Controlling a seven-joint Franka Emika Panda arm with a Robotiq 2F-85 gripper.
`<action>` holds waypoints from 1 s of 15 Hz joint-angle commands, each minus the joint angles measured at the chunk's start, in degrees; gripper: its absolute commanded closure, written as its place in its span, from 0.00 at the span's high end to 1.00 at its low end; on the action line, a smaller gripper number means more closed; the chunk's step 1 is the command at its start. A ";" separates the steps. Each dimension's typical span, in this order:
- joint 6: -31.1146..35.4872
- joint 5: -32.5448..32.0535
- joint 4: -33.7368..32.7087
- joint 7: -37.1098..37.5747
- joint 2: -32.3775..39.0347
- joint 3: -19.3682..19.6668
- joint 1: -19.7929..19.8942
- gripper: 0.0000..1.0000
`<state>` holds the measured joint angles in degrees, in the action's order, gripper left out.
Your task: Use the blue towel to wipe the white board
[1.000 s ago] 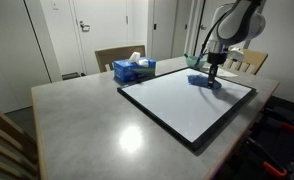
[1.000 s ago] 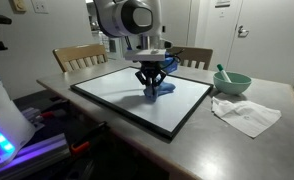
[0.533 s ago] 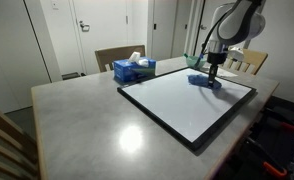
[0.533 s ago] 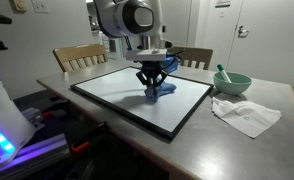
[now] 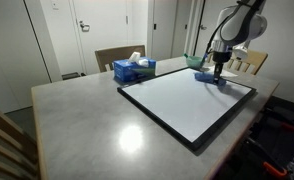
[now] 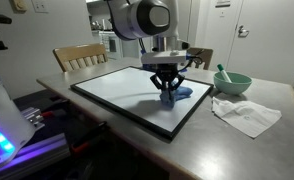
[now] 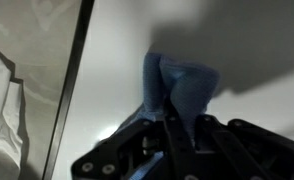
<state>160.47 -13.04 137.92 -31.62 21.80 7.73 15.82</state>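
We find no text that we can read in any view. A small white sign (image 6: pixel 224 3) sits on the wall in an exterior view, and the blue tissue box (image 5: pixel 134 70) stands on the table, but both are too small for lettering to show.

Blue towel (image 6: pixel 178 94); black-framed white board (image 6: pixel 115 92)

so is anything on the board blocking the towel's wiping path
Nothing visible. The jaws hold the blue towel on the white board; the rest of its surface is bare, and the tissue box and bowl sit off it.
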 commanded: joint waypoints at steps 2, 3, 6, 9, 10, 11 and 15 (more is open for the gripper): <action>-2.31 -0.14 -5.11 -7.26 5.60 -0.77 4.45 0.03; -3.08 0.46 -6.30 -7.98 6.11 -0.77 4.99 0.03; -5.35 1.40 -10.38 -8.18 8.03 -0.65 5.85 0.03; -8.92 1.27 -15.53 -7.94 10.56 -0.72 6.06 0.03; -10.10 1.50 -17.16 -8.10 11.40 -0.99 6.23 0.03; -11.37 1.73 -18.87 -8.21 12.25 -1.26 6.29 0.03; -16.18 2.77 -25.09 -8.92 15.38 -2.79 6.16 0.03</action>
<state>146.74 -12.47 119.25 -38.28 31.17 6.92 21.00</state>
